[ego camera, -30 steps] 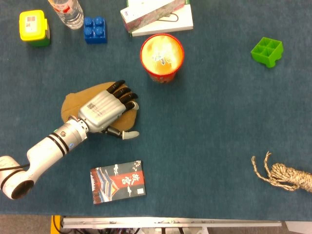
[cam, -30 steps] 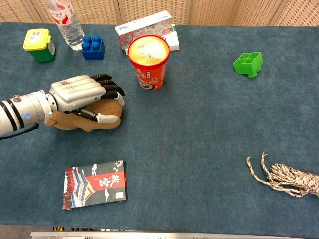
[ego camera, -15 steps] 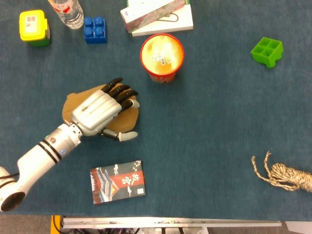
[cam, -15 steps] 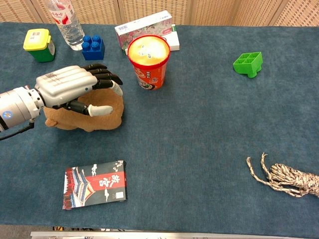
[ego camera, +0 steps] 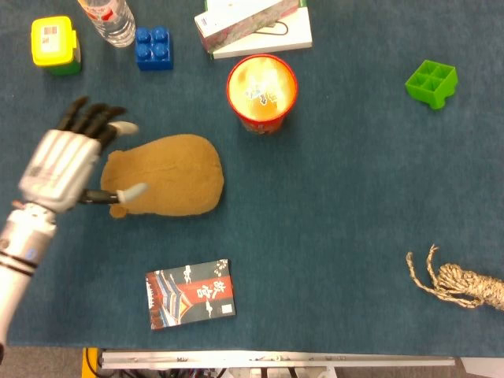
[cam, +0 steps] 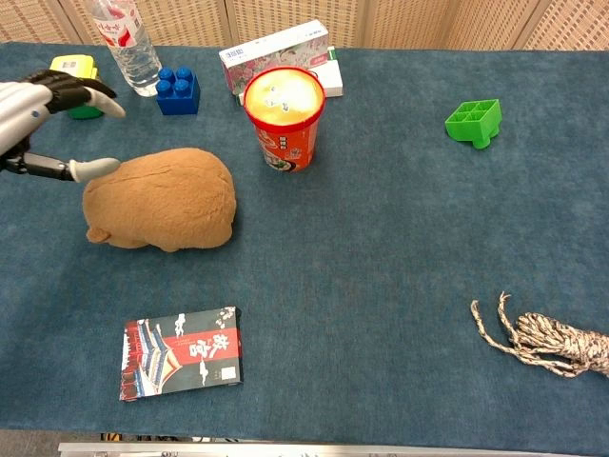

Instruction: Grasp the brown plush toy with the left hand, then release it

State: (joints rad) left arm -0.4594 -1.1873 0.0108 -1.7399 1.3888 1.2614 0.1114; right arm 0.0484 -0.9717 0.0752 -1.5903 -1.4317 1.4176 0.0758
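Tabletop: robot hand (ego camera: 59, 161) apparently off plush toy (ego camera: 165, 175) now

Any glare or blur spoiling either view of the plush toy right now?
Head view: even light, the plush toy sharp, slight sheen on the cup lid. Chest view: toy crisp with a soft shadow beneath; the left hand is cut off by the frame edge.

head view: straight down on the table (ego camera: 354, 236), mid-height | chest view: lower, angled forward toward the far wall | shared: most of the tabletop, red cup (ego camera: 261, 93) included
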